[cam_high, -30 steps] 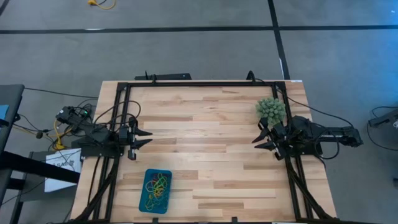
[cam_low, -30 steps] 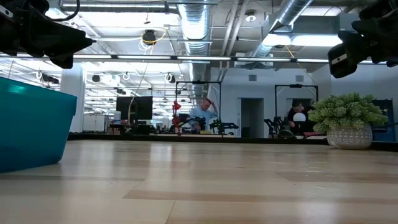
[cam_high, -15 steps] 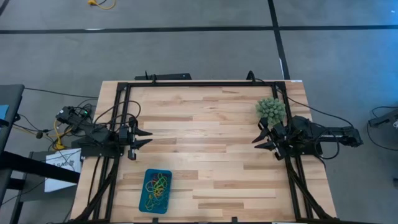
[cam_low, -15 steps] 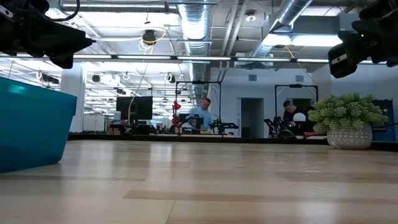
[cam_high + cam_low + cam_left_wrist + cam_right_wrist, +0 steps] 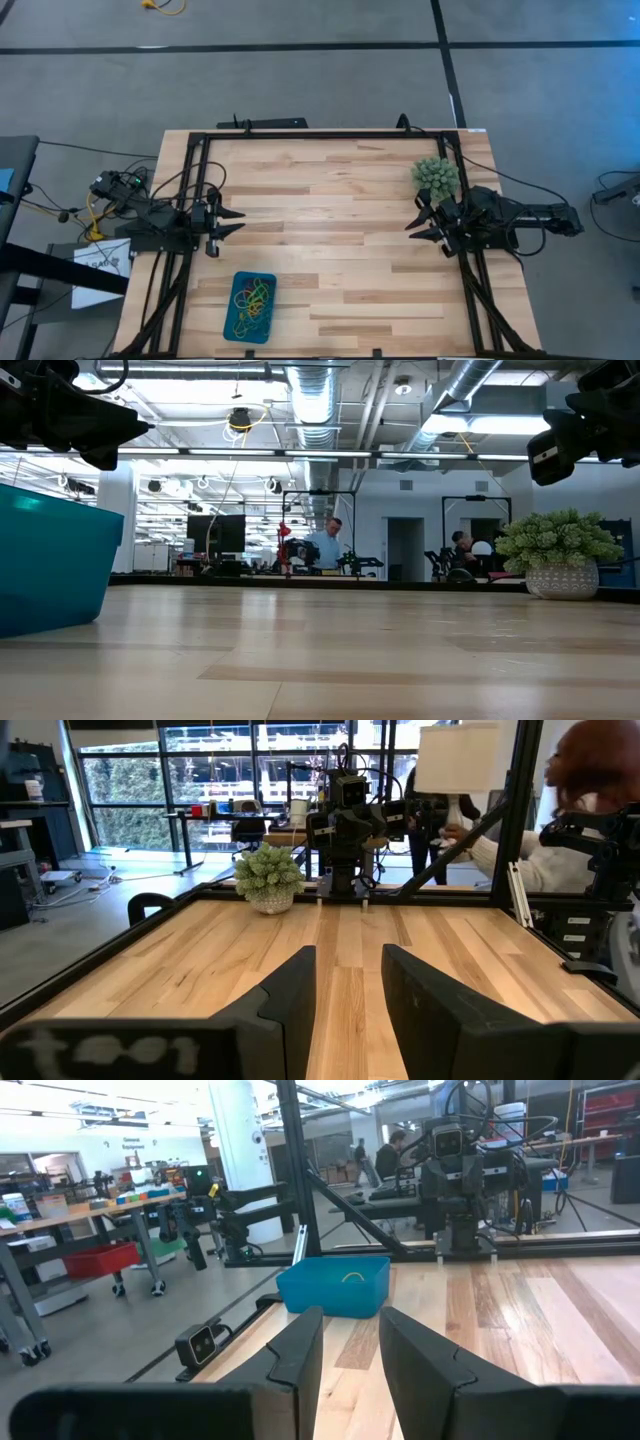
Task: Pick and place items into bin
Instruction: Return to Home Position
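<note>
The teal-blue bin sits near the table's near-left corner and holds a tangle of rubber-band loops in yellow, green and red. It also shows in the low view and in the right wrist view, where a yellow band peeks over its rim. My left gripper hovers open at the table's left side, above and beyond the bin. My right gripper hovers open at the right side. Both fingers pairs are empty.
A spiky green plant ball in a pot stands just beyond my right gripper, also visible in the low view. A dark metal frame runs along the table's far and side edges. Bare wood lies between the arms. People move in the room behind.
</note>
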